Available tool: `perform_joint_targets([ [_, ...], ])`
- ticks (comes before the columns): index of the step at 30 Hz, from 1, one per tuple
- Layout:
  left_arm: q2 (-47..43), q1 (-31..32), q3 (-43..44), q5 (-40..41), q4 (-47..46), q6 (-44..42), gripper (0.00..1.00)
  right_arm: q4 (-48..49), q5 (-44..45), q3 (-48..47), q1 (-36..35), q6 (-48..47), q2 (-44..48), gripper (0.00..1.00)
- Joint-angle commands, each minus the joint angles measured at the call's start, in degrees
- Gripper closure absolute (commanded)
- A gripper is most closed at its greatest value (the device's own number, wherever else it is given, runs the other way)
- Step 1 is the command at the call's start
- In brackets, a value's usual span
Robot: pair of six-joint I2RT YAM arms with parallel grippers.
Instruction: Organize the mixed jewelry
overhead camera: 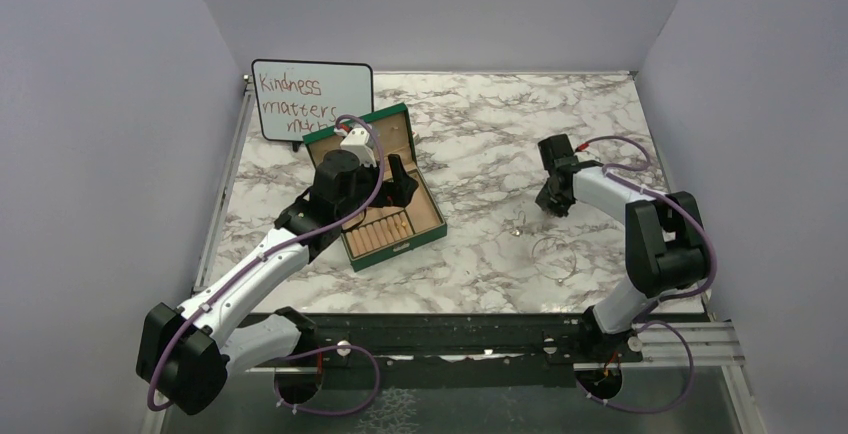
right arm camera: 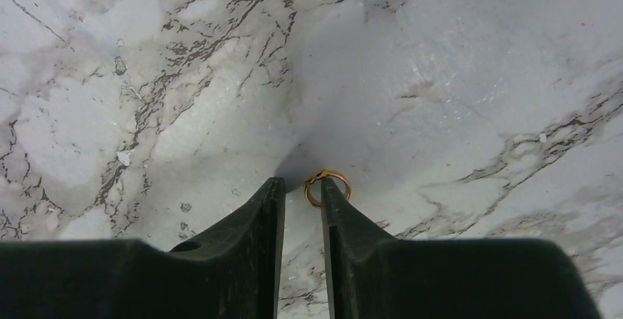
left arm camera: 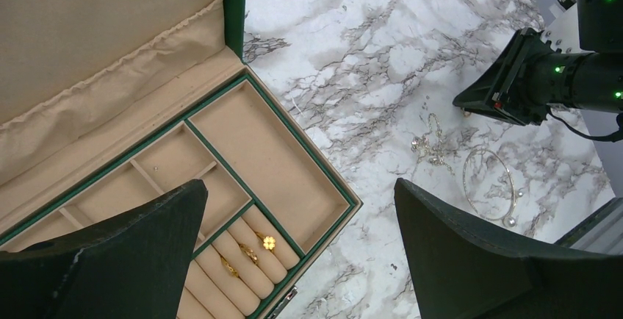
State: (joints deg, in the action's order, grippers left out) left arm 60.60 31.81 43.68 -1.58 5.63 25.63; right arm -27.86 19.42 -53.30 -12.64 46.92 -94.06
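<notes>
A small gold ring [right arm camera: 328, 178] lies on the marble table under my right gripper [right arm camera: 303, 184]. Its jaws stand a narrow gap apart with the ring's left edge between them, and the right fingertip overlaps the ring. In the top view the right gripper [overhead camera: 553, 197] is low at the table's right. A thin silver wire loop [overhead camera: 555, 257] and little silver bits [overhead camera: 515, 226] lie loose near it; both also show in the left wrist view, the loop [left arm camera: 488, 183] and the bits [left arm camera: 433, 150]. My left gripper [left arm camera: 300, 184] is wide open and empty above the green box's corner. Three gold rings [left arm camera: 269, 242] sit in its ring rolls.
The open green box [overhead camera: 400, 247] with tan compartments stands left of centre, its lid leaning back. A tiny stud [left arm camera: 156, 166] lies in one small compartment. A whiteboard [overhead camera: 310, 99] with handwriting stands behind the box. Walls close the table on three sides.
</notes>
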Motion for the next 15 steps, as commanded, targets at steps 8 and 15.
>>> perform_joint_targets([
  [8,-0.4,-0.35,-0.34,1.15,-1.19,-0.58,0.01,1.05,1.28,0.16,2.3,-0.4,-3.07,0.75],
  [15,-0.47,-0.35,-0.44,1.16,-1.21,-0.49,0.01,0.84,-0.8,-1.21,2.67,-2.58,-5.1,0.76],
])
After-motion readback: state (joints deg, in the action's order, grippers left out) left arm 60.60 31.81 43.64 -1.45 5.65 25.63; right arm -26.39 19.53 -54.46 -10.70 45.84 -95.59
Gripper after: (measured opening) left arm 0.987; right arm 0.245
